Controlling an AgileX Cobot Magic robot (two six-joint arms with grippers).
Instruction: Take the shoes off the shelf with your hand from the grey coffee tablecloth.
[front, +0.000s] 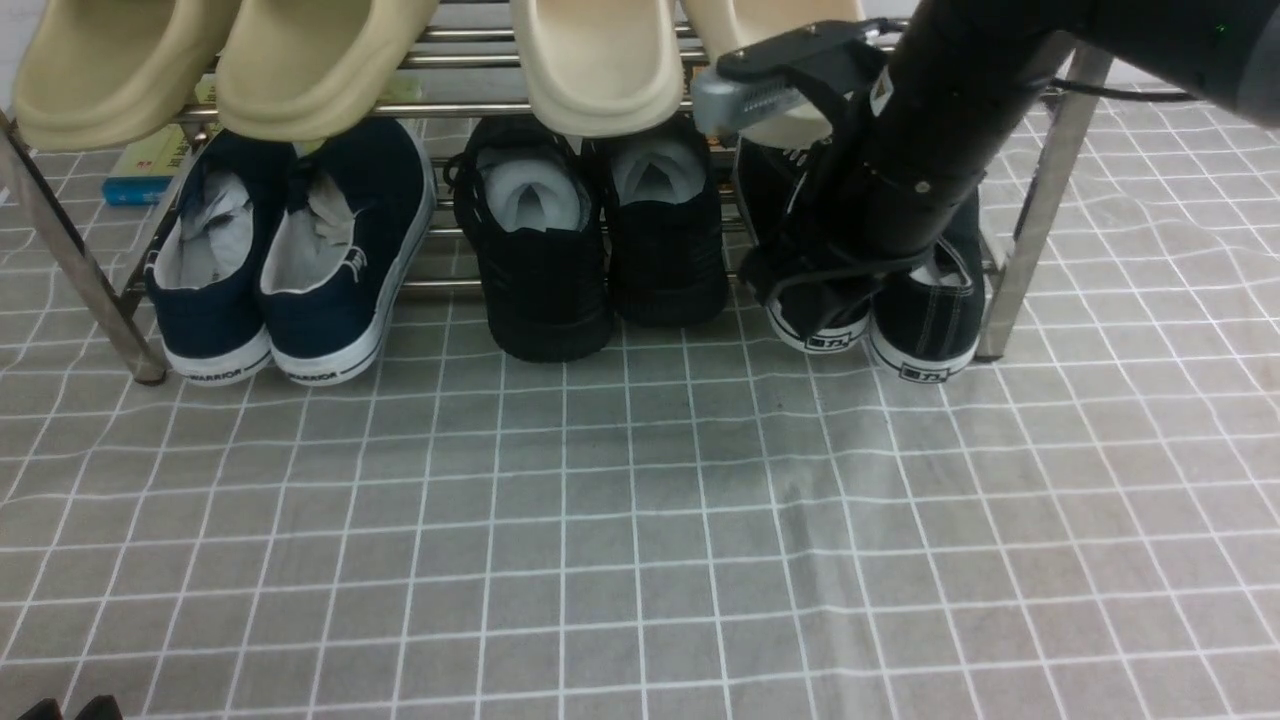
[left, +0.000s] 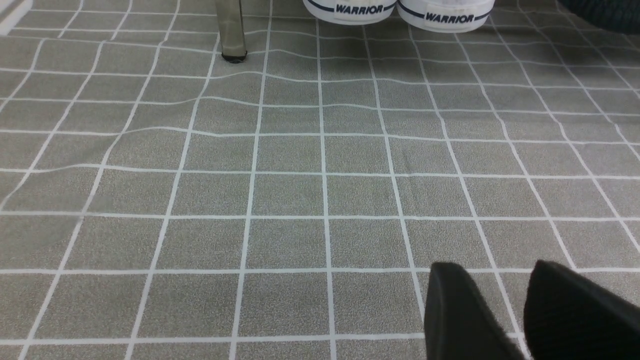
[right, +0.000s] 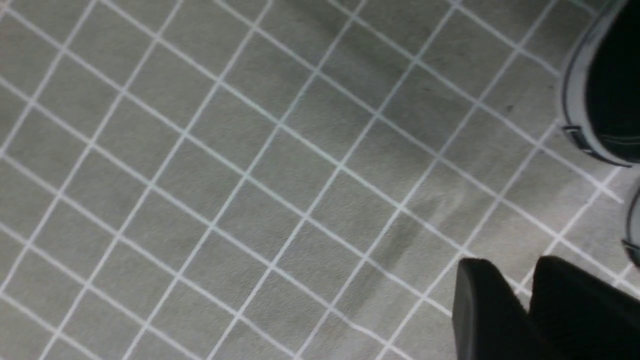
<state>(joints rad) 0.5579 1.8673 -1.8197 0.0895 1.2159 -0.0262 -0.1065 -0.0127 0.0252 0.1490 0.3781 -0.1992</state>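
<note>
shoes (front: 925, 310): black canvas pair at the right end of the shelf (front: 1042, 200), lower tier, just inside the right leg. heels face the camera and sit down at the grey coffee tablecloth (front: 640, 520), toes up on the rails.

right arm (front: 950, 110) comes in from the upper right and crosses the pair's left shoe, hiding most of it. front view can't confirm contact.

right tool (right: 517, 270): fingers nearly together, only a sliver of cloth between the tips, nothing clamped. it hangs over bare cloth, and both white-edged heels show at the frame edge, clear of the fingers.

left tool (left: 500, 272): fingers a little apart, cloth showing in the gap, empty, low over the cloth in front of the navy sneakers (front: 290, 270).

surface: grey-brown cloth with a thin white grid covers the whole worktop in view. it has a long crease running toward the camera right of centre, and ripples near the right leg. the shelf legs stand on the cloth.

rest of the rack: all-black knit sneakers (front: 590, 250) in the middle of the lower tier, navy pair at the left, beige slippers (front: 600, 70) on the upper tier. a blue-green book (front: 150, 165) lies behind the left leg. there's a pale strip past the cloth's far edge, can't tell what it is.
</note>
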